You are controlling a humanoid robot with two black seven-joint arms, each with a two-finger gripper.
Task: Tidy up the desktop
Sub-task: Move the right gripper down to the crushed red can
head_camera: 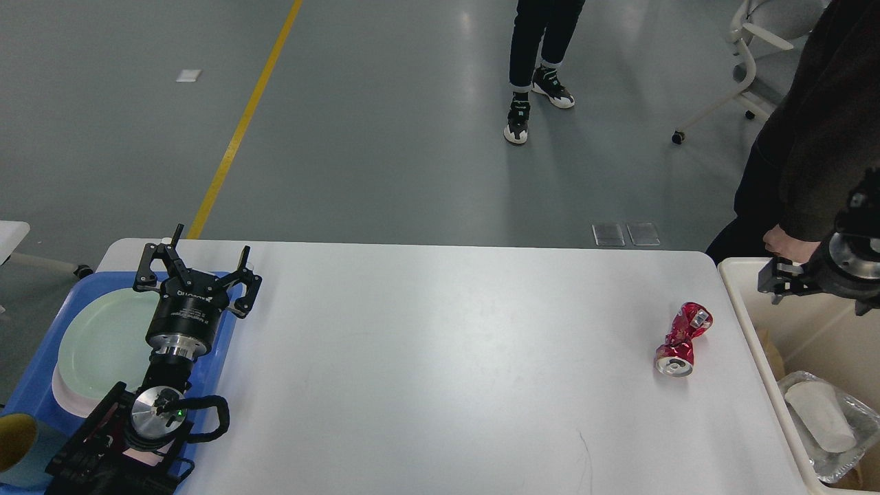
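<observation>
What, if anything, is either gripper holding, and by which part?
Nothing. The left gripper hangs open over the blue tray; the right gripper is empty above the cream bin. The crushed red can lies on the desktop.
</observation>
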